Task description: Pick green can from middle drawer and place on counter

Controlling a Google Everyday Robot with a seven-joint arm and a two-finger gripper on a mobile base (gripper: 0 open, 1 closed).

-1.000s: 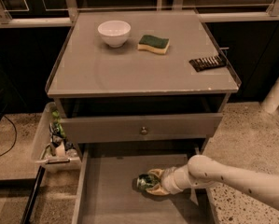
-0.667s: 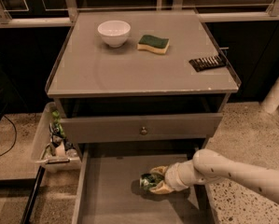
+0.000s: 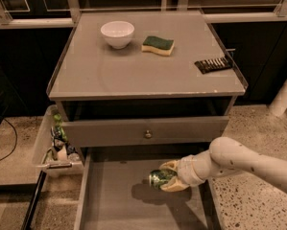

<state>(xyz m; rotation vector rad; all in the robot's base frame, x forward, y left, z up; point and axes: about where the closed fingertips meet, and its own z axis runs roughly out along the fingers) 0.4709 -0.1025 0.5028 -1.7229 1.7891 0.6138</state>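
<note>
The green can [image 3: 160, 178] lies sideways between my gripper's fingers, its silvery end facing left, lifted a little above the middle drawer's grey floor [image 3: 114, 195], where it casts a shadow. My gripper [image 3: 170, 178] reaches in from the right on a white arm and is shut on the can, one pale finger [image 3: 170, 166] above it and one below. The counter [image 3: 133, 71] is the grey cabinet top above and behind.
On the counter stand a white bowl [image 3: 117, 33], a green-and-yellow sponge [image 3: 158, 45] and a dark flat packet [image 3: 213, 64] near the right rim. A closed drawer front with a knob [image 3: 148, 134] overhangs the open drawer. A clear bin [image 3: 54, 145] of items sits on the floor at left.
My gripper has risen slightly with the can held in it, and the can now hangs above its shadow on the drawer floor.
</note>
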